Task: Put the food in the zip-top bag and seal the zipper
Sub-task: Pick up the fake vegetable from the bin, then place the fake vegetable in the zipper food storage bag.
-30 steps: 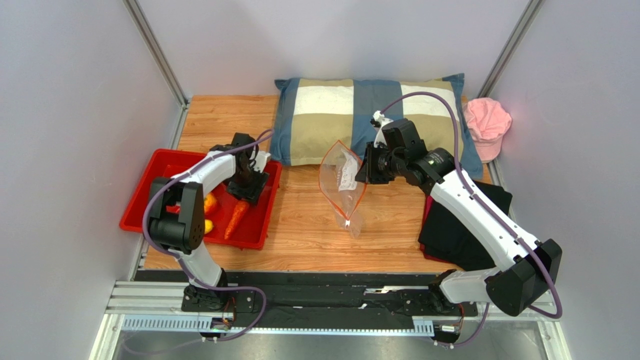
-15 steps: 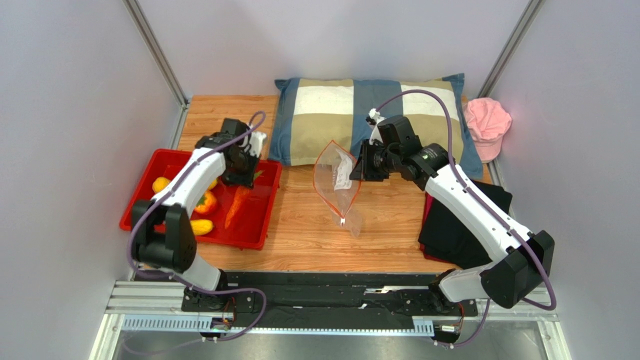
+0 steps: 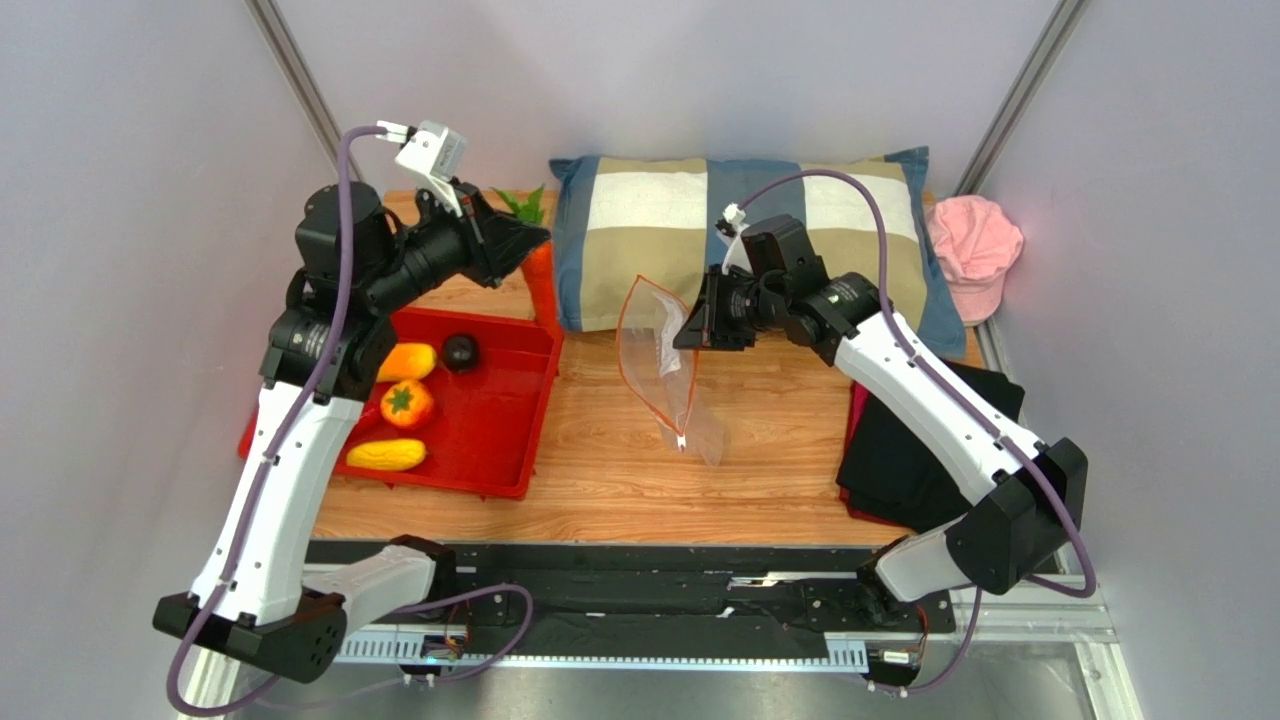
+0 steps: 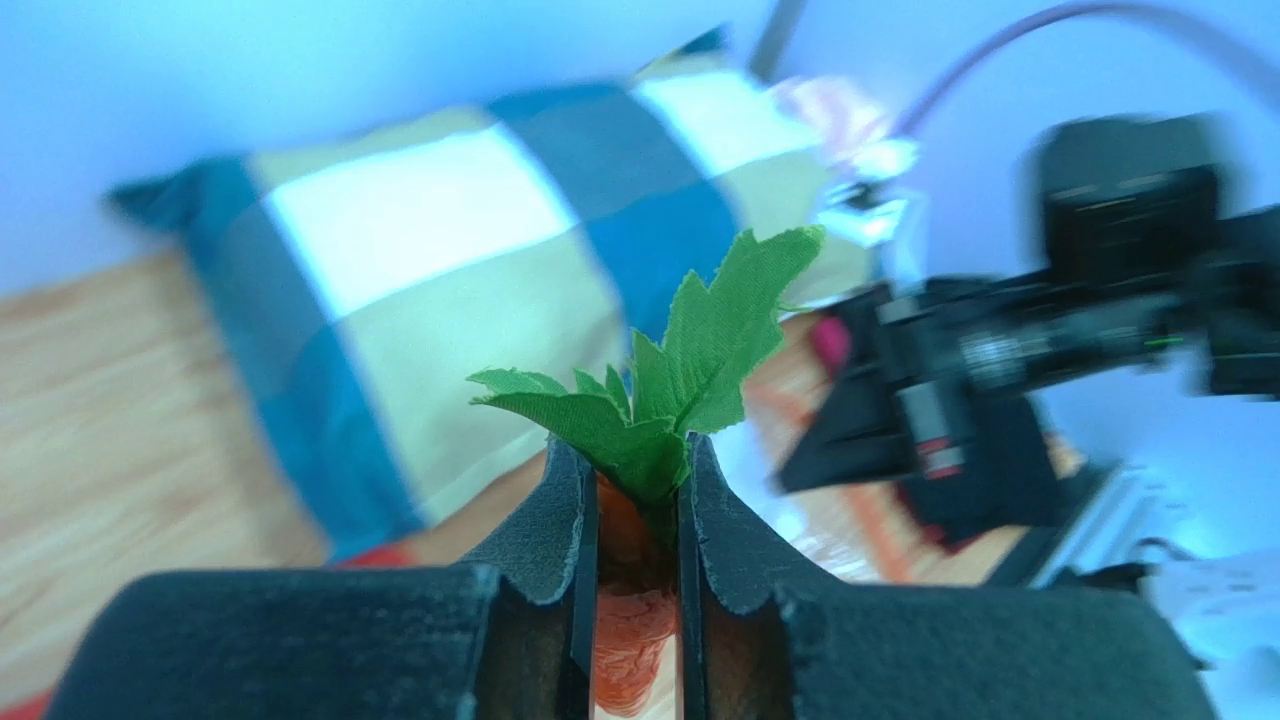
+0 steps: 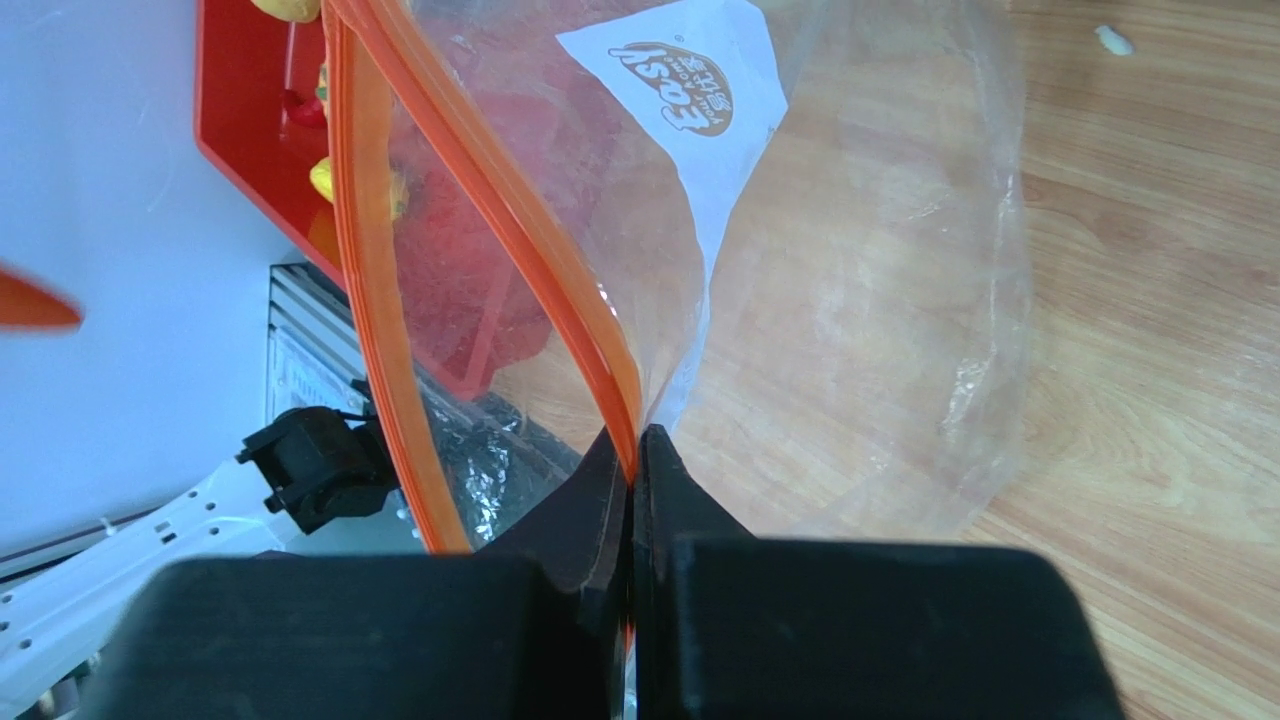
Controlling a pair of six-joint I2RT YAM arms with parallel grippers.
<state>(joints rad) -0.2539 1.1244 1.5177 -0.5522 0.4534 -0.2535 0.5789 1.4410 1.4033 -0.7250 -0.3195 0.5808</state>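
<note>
Carrot [image 3: 538, 279] hung clamped in the left gripper [image 3: 526, 240], high beside the pillow [image 3: 661, 225]. Right gripper [image 5: 634, 450] pinched the zipper [image 5: 376, 300], zip-top bag [image 3: 661, 360] gaping mid-table. Loading step, I judged: next, carry it across, tip-first into that mouth.

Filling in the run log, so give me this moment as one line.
left tool shut on carrot, in air near pillow | right tool shut on bag rim, mouth open | carrot not yet bagged
</note>
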